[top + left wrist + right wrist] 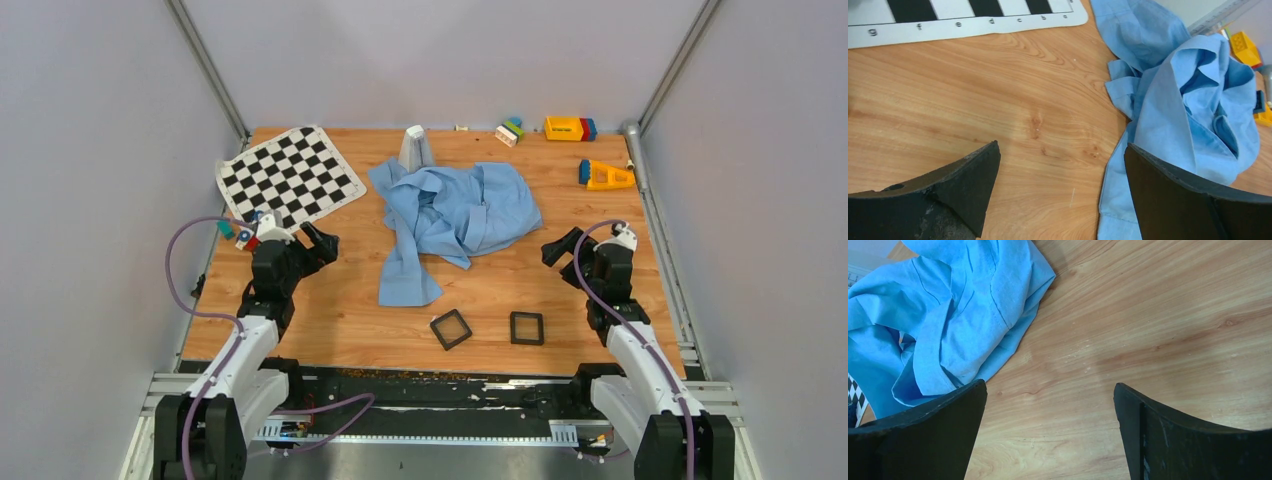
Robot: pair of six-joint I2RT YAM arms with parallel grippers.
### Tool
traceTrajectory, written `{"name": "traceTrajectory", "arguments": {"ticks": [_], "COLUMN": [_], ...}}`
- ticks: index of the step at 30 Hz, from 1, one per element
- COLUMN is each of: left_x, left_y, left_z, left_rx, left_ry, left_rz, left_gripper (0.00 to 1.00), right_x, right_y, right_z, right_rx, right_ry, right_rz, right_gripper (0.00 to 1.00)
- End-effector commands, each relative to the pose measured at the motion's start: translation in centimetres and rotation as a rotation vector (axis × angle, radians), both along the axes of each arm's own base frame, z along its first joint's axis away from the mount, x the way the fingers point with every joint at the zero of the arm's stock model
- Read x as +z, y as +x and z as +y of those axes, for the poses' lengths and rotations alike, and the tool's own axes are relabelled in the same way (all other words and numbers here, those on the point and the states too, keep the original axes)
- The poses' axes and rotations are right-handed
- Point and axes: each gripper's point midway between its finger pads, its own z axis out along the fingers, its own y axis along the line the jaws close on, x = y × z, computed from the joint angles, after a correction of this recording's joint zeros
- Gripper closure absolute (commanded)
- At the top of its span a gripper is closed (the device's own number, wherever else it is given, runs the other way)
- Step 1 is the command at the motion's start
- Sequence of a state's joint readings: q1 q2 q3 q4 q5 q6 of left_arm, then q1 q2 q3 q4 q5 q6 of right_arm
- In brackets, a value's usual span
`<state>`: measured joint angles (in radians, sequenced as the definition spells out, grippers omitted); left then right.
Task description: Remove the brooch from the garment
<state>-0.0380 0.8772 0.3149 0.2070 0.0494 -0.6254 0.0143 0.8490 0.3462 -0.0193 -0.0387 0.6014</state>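
A crumpled light blue shirt (455,215) lies in the middle of the wooden table, one sleeve trailing toward the near side. It also shows in the left wrist view (1178,95) and in the right wrist view (958,315). No brooch shows in any view; it is hidden or too small to tell. My left gripper (322,243) is open and empty, left of the shirt, above bare wood (1062,150). My right gripper (560,247) is open and empty, right of the shirt, above bare wood (1050,390).
A checkerboard mat (288,178) lies at the back left. Two small black square frames (451,328) (527,327) lie near the front edge. A grey upright object (415,148) stands behind the shirt. Coloured toy blocks (570,128) and an orange wedge (606,176) sit at the back right.
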Motion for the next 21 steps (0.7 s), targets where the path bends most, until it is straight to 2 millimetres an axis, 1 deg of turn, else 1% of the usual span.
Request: {"name": "traceTrajectory", "arguments": {"ticks": [1, 2, 3, 4, 5, 6, 7, 8, 9, 10, 11, 12, 13, 14, 15, 16, 18, 19, 21], "left_x": [2.0, 1.4, 2.5, 2.5, 2.5, 1.9, 1.8, 1.2, 0.8, 0.4, 0.2, 0.2, 0.2, 0.2, 0.5, 0.3, 0.4, 0.4, 0.0], "left_y": [0.9, 0.9, 1.0, 1.5, 1.3, 1.9, 1.8, 2.3, 2.3, 2.5, 2.4, 2.4, 2.4, 2.3, 2.3, 2.1, 1.9, 2.0, 2.1], "left_z": [-2.2, -2.8, -4.3, -5.0, -6.2, -6.7, -7.7, -8.4, -9.3, -10.5, -11.1, -12.4, -13.0, -13.9, -14.3, -14.9, -15.6, -15.9, -16.6], "left_rx": [-0.112, -0.148, -0.236, -0.278, -0.345, -0.372, -0.423, -0.457, -0.482, -0.512, -0.526, -0.559, -0.569, -0.582, -0.583, -0.588, -0.598, -0.604, -0.615], "left_ry": [-0.054, -0.063, -0.089, -0.104, -0.136, -0.154, -0.175, -0.191, -0.194, -0.184, -0.175, -0.144, -0.121, -0.063, -0.033, 0.019, 0.062, 0.070, 0.093], "left_rz": [-0.084, -0.071, -0.123, -0.147, -0.147, -0.123, -0.105, -0.073, -0.058, -0.045, -0.039, -0.038, -0.039, -0.036, -0.044, -0.037, -0.040, -0.040, -0.026], "left_gripper": [0.00, 0.00, 0.00, 0.00, 0.04, 0.06, 0.11, 0.13, 0.14, 0.14, 0.14, 0.14, 0.12, 0.11, 0.10, 0.09, 0.07, 0.07, 0.06], "right_x": [1.4, 1.5, 1.6, 1.7, 2.0, 2.1, 2.2, 2.1, 2.1, 2.0, 2.2, 2.3, 2.4, 2.9, 2.3, 2.2, 1.3, 1.2, 0.6], "right_y": [0.5, 0.6, 0.6, 0.7, 0.8, 0.9, 1.1, 1.2, 1.4, 1.6, 1.8, 2.0, 2.2, 2.9, 3.4, 4.1, 5.4, 6.1, 7.2], "right_z": [0.6, 0.8, 1.2, 1.5, 2.1, 2.7, 3.2, 3.9, 4.6, 5.6, 6.6, 8.2, 9.5, 10.5, 11.4, 12.1, 13.3, 13.8, 14.9], "right_rx": [0.025, 0.039, 0.053, 0.069, 0.091, 0.115, 0.129, 0.143, 0.161, 0.186, 0.209, 0.247, 0.276, 0.277, 0.287, 0.289, 0.304, 0.310, 0.325], "right_ry": [0.018, 0.020, 0.020, 0.021, 0.024, 0.024, 0.019, 0.012, 0.008, 0.007, 0.006, 0.001, -0.007, -0.028, -0.050, -0.064, -0.080, -0.080, -0.086], "right_rz": [-0.067, -0.077, -0.085, -0.095, -0.101, -0.103, -0.102, -0.095, -0.089, -0.083, -0.082, -0.077, -0.072, -0.075, -0.049, -0.038, 0.003, 0.014, 0.036], "right_gripper": [0.00, 0.00, 0.00, 0.00, 0.00, 0.00, 0.00, 0.00, 0.00, 0.00, 0.00, 0.00, 0.00, 0.00, 0.00, 0.00, 0.01, 0.01, 0.03]}}
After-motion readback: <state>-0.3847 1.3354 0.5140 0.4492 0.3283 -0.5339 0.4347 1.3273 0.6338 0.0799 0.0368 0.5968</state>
